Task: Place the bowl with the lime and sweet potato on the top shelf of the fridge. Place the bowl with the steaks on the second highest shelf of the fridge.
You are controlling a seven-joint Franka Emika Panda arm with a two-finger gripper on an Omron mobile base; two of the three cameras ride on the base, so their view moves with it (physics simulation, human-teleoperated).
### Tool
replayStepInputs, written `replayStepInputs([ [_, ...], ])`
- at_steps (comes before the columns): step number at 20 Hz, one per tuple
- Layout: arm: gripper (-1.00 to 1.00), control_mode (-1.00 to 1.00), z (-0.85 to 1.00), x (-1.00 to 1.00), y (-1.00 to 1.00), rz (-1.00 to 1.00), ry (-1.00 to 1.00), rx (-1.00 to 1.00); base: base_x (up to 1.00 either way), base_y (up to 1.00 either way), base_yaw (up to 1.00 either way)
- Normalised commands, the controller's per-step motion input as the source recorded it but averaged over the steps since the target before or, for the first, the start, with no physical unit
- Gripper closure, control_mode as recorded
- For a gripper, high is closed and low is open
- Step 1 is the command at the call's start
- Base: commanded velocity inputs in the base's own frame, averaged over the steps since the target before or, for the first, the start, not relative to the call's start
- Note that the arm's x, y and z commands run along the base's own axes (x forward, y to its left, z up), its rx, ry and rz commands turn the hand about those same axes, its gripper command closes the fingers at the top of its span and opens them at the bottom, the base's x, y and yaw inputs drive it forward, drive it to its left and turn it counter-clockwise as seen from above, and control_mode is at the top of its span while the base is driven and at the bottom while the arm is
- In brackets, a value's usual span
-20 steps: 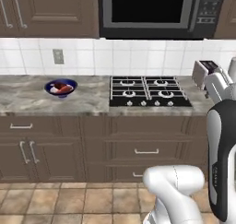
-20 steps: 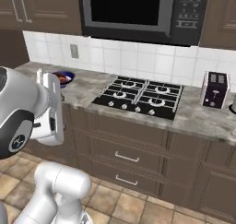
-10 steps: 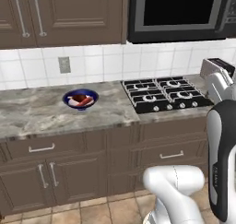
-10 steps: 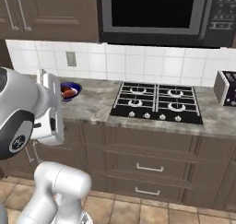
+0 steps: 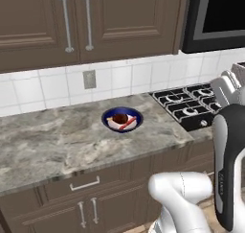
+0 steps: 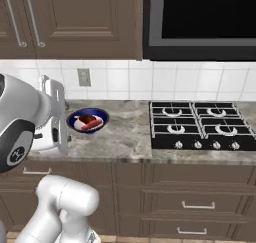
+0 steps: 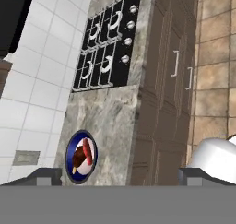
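You are looking at the blue bowl holding the steaks, which is sitting on the grey marbled worktop well ahead of the hand and below it, beside the stove. Your hand is hanging released, fingers spread wide, grasping nothing. Expect a stiff, smooth-glazed, likely slippery bowl with loose meat that may slide if tipped. Pinch the rim at its near edge and carry it level.

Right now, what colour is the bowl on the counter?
Dark blue outside and inside; the bowl shows best in the left base view.
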Motion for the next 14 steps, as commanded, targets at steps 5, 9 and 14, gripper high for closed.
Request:
replayStepInputs([
  [5,-1.00,1.00,0.00,0.00,0.00,0.00,0.00,0.00,0.51,0.21,-0.09],
  [9,-1.00,1.00,0.00,0.00,0.00,0.00,0.00,0.00,0.26,0.00,0.00],
  [14,-1.00,-1.00,-0.22,0.28,0.00,0.02,0.08,0.00,0.07,0.00,0.00],
])
